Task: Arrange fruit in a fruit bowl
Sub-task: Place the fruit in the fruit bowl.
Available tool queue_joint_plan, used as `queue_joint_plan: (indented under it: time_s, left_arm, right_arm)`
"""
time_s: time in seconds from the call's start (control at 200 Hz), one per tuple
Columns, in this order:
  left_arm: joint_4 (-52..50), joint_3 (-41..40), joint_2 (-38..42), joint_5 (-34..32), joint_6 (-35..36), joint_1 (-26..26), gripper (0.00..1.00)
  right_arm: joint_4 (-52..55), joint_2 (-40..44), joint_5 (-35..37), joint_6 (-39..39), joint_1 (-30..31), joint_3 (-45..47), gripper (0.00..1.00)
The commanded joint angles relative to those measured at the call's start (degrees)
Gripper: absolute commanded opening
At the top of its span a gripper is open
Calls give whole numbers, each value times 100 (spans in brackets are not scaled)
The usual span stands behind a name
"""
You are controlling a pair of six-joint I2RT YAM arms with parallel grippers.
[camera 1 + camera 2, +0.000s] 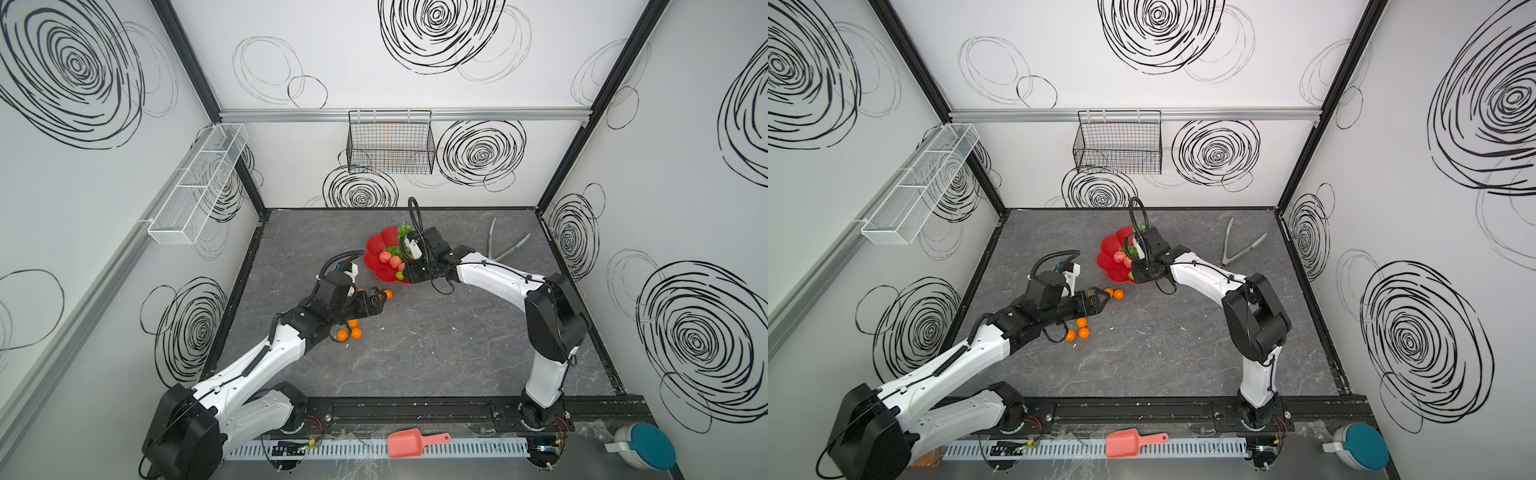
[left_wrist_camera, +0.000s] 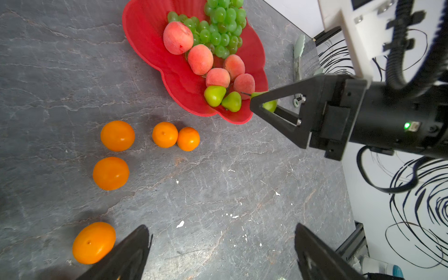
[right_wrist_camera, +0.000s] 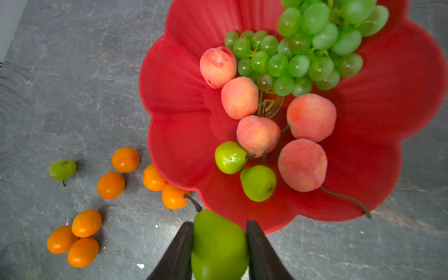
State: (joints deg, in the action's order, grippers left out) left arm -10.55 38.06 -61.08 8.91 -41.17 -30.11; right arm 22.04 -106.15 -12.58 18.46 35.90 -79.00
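Note:
The red scalloped fruit bowl (image 3: 174, 97) (image 1: 376, 259) holds a grape bunch (image 3: 303, 48), several peaches (image 3: 311, 117) and two green pears (image 3: 258, 183). My right gripper (image 3: 219, 224) (image 2: 263, 104) hovers at the bowl's near rim, shut on a third green pear (image 3: 218, 244). Several tangerines (image 2: 117, 135) (image 3: 125, 159) lie on the table beside the bowl, and one loose pear (image 3: 62, 169) sits past them. My left gripper (image 2: 221, 228) (image 1: 380, 301) stands open and empty above the table, with one tangerine (image 2: 94, 242) just outside one finger.
Metal tongs (image 1: 505, 249) lie at the back right of the dark table. A black wire basket (image 1: 390, 143) hangs on the back wall and a white mesh basket (image 1: 195, 183) on the left wall. A pink scoop (image 1: 415, 442) lies beyond the front rail.

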Motion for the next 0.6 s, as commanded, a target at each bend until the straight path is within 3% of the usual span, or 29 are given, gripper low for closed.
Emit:
queue_joint_plan:
  time_s: [0.0, 0.595]
  left_arm:
    - [305, 121, -3, -148, 39, -53, 96]
    - [176, -168, 344, -266, 118, 76, 96]
  right_arm:
    - [-84, -219, 22, 84, -30, -107, 37]
    - [-76, -627, 19, 131, -39, -336, 45]
